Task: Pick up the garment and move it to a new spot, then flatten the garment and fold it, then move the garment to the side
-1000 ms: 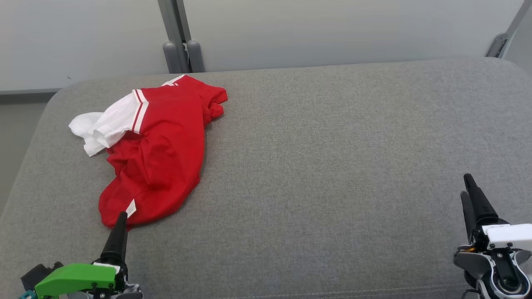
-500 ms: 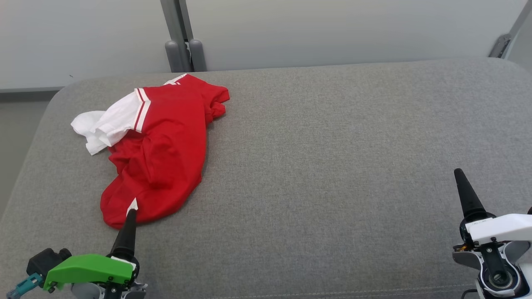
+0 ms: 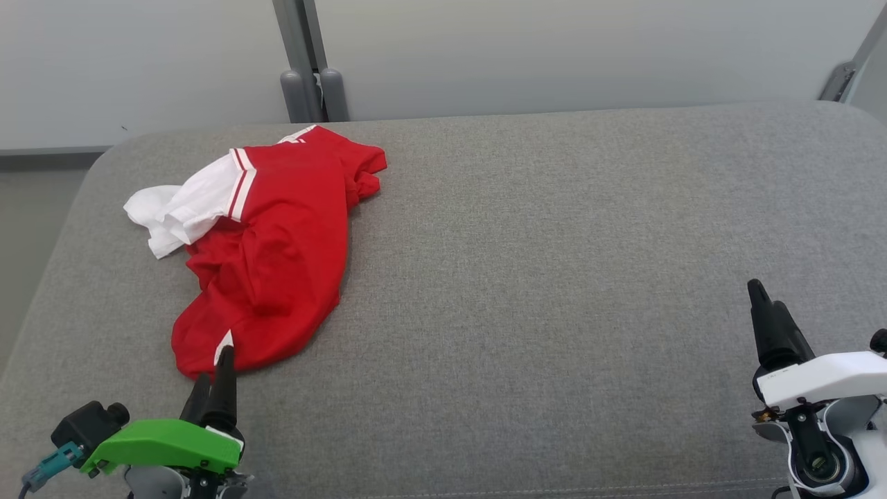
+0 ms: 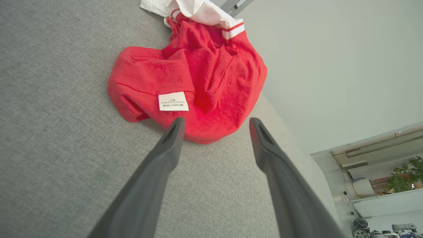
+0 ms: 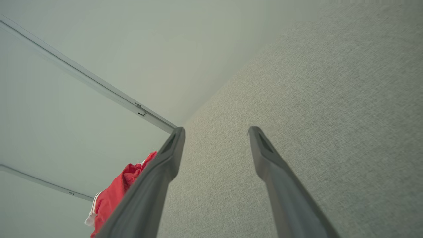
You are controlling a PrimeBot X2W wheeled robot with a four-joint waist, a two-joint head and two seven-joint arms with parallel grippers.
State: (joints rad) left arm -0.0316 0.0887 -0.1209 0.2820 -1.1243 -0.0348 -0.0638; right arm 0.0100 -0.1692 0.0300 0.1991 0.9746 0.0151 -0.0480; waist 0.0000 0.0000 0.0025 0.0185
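The garment (image 3: 270, 256) is a crumpled red shirt with white sleeves, lying at the far left of the grey cushioned surface (image 3: 554, 277). Its near hem carries a white label (image 4: 173, 101). My left gripper (image 3: 215, 371) stands open at the garment's near edge, fingertips just short of the red cloth (image 4: 198, 86), nothing between them. My right gripper (image 3: 766, 308) is open over bare cushion at the lower right, far from the garment (image 5: 115, 195).
A pale wall runs behind the cushion, with a grey upright post (image 3: 305, 69) behind the garment. The cushion's rounded left edge (image 3: 62, 229) drops off beside the garment. Bare grey fabric stretches across the middle and right.
My left gripper has crept forward and a little right, up to the garment's near hem. The right gripper shifted slightly left and forward. The head view drifted a little.
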